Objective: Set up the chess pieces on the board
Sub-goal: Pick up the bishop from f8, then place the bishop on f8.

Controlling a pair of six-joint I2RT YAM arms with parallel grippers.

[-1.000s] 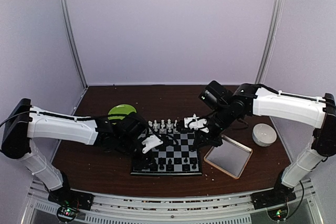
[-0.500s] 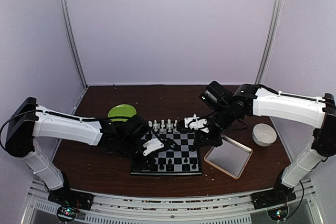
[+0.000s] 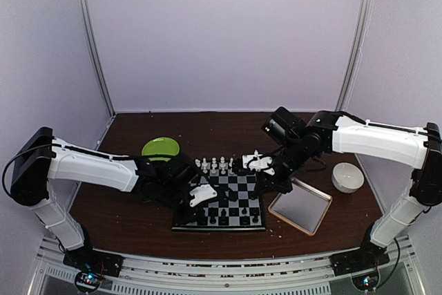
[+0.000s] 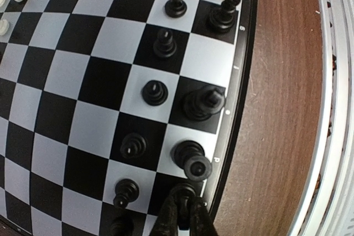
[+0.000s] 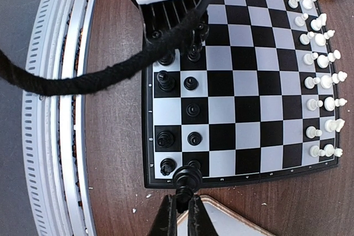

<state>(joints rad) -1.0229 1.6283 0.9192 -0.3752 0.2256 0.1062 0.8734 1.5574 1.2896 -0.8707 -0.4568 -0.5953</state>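
The board (image 3: 238,188) lies at the table's middle. White chess pieces (image 3: 214,165) line its far rows, black chess pieces (image 3: 222,219) its near rows. My left gripper (image 3: 204,202) is low over the near left corner, shut on a black piece (image 4: 187,190) that stands on a dark edge square; in the wrist view the left gripper (image 4: 185,207) pinches it. My right gripper (image 3: 262,174) hangs over the board's right edge. In its wrist view the right gripper (image 5: 182,202) is shut on a round-topped black piece (image 5: 187,176) held above the board (image 5: 249,103).
A tan-rimmed metallic tray (image 3: 300,205) lies right of the board, and its corner (image 5: 232,222) shows under my right gripper. A white bowl (image 3: 347,176) sits further right. A green plate (image 3: 160,148) is at the back left. Crumbs dot the wood near the tray.
My left gripper has shifted a little toward the near board edge and closed on a black piece. The right arm has held still with its piece.
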